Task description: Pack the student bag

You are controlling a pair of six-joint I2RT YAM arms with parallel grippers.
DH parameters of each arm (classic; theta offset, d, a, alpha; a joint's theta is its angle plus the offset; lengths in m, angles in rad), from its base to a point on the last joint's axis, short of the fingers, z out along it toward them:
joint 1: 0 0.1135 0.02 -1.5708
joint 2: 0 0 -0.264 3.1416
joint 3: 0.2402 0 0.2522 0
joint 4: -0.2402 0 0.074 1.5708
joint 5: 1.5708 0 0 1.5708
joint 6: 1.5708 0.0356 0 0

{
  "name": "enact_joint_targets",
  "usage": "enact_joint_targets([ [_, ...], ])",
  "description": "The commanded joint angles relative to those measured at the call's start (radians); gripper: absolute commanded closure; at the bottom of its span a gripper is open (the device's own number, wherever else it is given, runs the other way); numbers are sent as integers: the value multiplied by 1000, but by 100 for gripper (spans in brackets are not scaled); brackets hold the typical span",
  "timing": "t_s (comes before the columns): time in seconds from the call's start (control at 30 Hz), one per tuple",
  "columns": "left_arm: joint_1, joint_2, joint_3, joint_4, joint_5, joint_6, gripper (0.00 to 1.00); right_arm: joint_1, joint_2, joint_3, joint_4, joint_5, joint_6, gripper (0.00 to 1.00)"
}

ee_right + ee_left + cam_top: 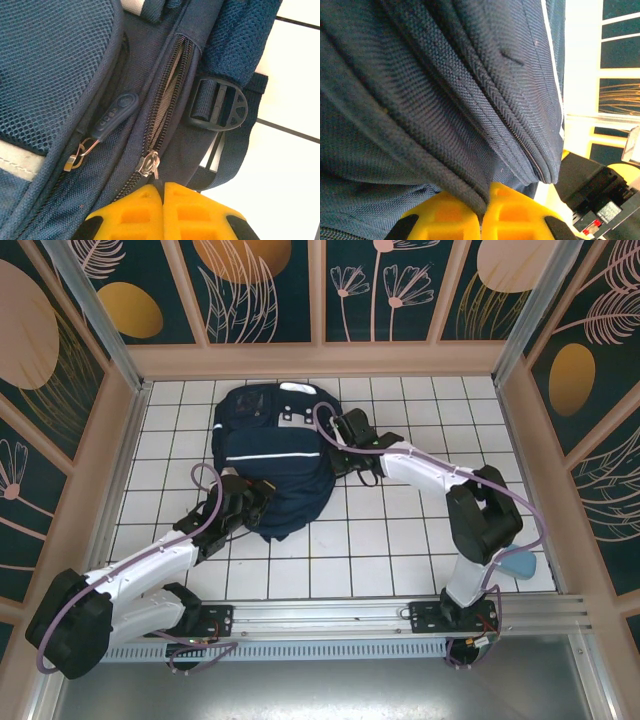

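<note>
The student bag (pixel 270 455), a navy backpack with a thin white stripe, lies on the white tiled table (pixel 400 550). My left gripper (pixel 262 492) is at the bag's near left edge. Its yellow fingers (pixel 517 210) are shut on a fold of the navy fabric (pixel 445 110), beside a closed zip seam (pixel 520 145). My right gripper (pixel 338 430) is at the bag's right side near the top. It (pixel 162 189) is shut on the dark pull tab of a silver zip slider (pixel 149 164). Above the slider, the zip (pixel 170 95) gapes open.
A black strap buckle (pixel 217 105) and a second zip pull (pixel 116 114) lie close to the right gripper. A small light-blue object (pixel 520 562) sits by the right arm's base. Patterned walls (pixel 120 440) enclose the table on three sides.
</note>
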Motion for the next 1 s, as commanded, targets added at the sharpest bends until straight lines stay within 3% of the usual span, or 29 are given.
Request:
enact_joint_targets([
  [0.0,14,-20,-3,-146,-30,72,100,-139,34,36,-73,257,105,100],
  [0.27,14,-50,-5,-175,-25,93,100,-167,87,96,1,69,40,100],
  [0.5,14,-41,7,-185,-19,118,100,-172,88,103,16,168,-113,100],
  [0.6,13,-31,21,-187,-16,135,100,-176,56,92,-63,217,-78,100],
  [0.73,14,-24,30,-185,-19,150,100,-175,-36,-19,-90,168,7,100],
  [0.83,16,-16,46,-199,-23,166,100,-172,-90,-60,-82,118,14,70],
  [0.97,14,-14,66,-224,-38,178,100,-162,-161,-78,-37,-51,-93,47],
])
